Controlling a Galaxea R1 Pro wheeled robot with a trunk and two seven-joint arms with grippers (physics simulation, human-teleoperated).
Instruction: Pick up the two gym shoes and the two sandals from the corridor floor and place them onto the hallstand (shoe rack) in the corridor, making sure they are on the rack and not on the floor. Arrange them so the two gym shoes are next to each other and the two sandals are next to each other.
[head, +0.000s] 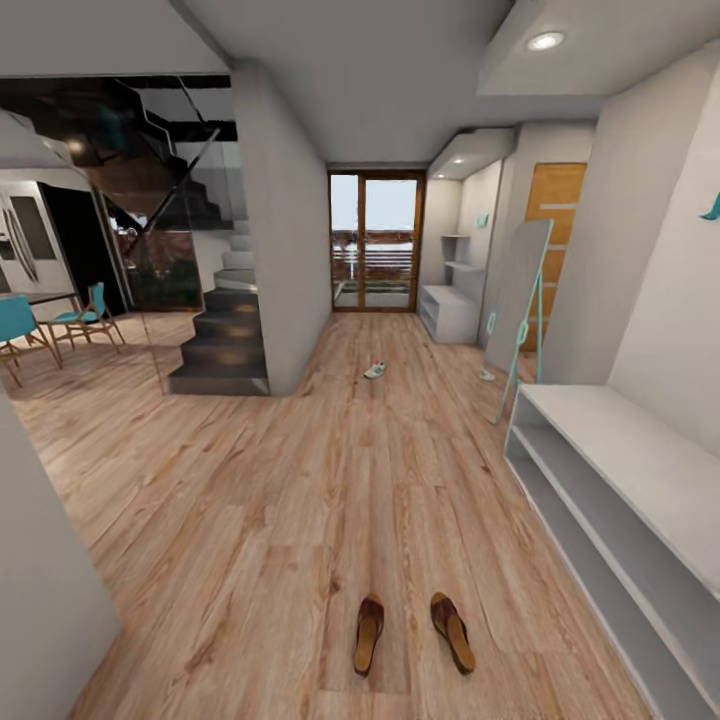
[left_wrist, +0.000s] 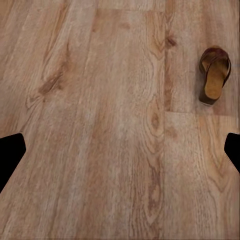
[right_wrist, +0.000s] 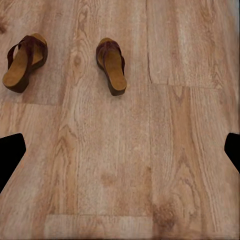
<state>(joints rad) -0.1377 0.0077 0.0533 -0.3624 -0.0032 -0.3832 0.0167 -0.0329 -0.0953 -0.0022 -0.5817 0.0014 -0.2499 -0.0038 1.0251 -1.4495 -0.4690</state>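
Two dark brown sandals with tan insoles lie side by side on the wood floor (head: 250, 520) close in front of me, the left sandal (head: 368, 633) and the right sandal (head: 452, 630). The right wrist view holds both: one sandal (right_wrist: 24, 62) and the other (right_wrist: 112, 65). One sandal (left_wrist: 215, 75) appears in the left wrist view. A white gym shoe (head: 375, 370) sits far down the corridor, and a small pale shape (head: 487, 375) by the mirror's foot may be the second. The grey hallstand (head: 450, 312) stands at the far right wall. My left gripper (left_wrist: 120, 152) and right gripper (right_wrist: 120, 152) hover open over bare floor.
A plain low white open shelf unit (head: 610, 490) runs along the near right wall. A leaning mirror with a teal frame (head: 520, 300) stands beyond it. A dark staircase (head: 225, 340) and a grey wall (head: 285, 250) are on the left, with teal chairs (head: 85, 315) further left. A glass door (head: 377, 240) closes the corridor.
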